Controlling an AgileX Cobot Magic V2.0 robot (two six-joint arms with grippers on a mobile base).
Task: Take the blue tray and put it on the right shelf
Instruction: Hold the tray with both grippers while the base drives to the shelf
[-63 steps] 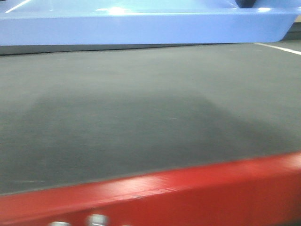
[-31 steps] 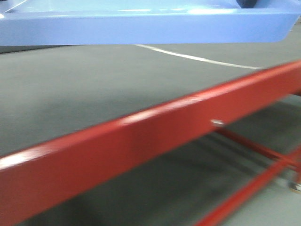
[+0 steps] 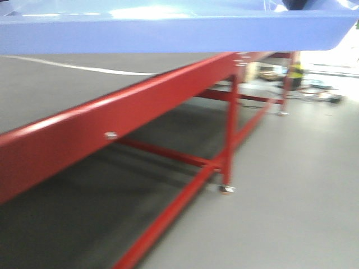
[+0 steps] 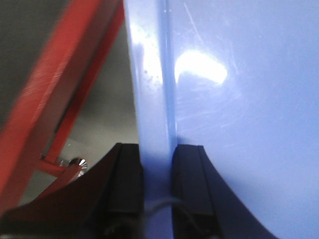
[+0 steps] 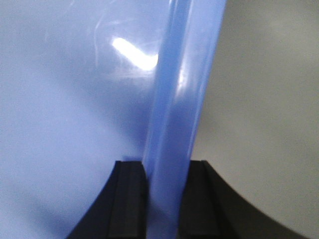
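The blue tray [image 3: 168,33] fills the top of the front view, held up off the table. In the left wrist view my left gripper [image 4: 157,149] is shut on the tray's left rim [image 4: 152,89], one black finger on each side of it. In the right wrist view my right gripper [image 5: 164,167] is shut on the opposite rim [image 5: 182,94] in the same way. The glossy inside of the tray [image 5: 65,114] shows beside the right rim. The right shelf is out of view.
A red steel table frame [image 3: 140,101] with a dark grey top [image 3: 50,84] runs diagonally under the tray. Its legs end in small metal feet [image 3: 226,189]. Grey floor [image 3: 303,202] spreads to the right, with blurred clutter [image 3: 294,73] far behind.
The front view has swung right. The red table edge went from the bottom of the picture to a diagonal on the left, and floor and table legs came into sight. The tray stays gripped.
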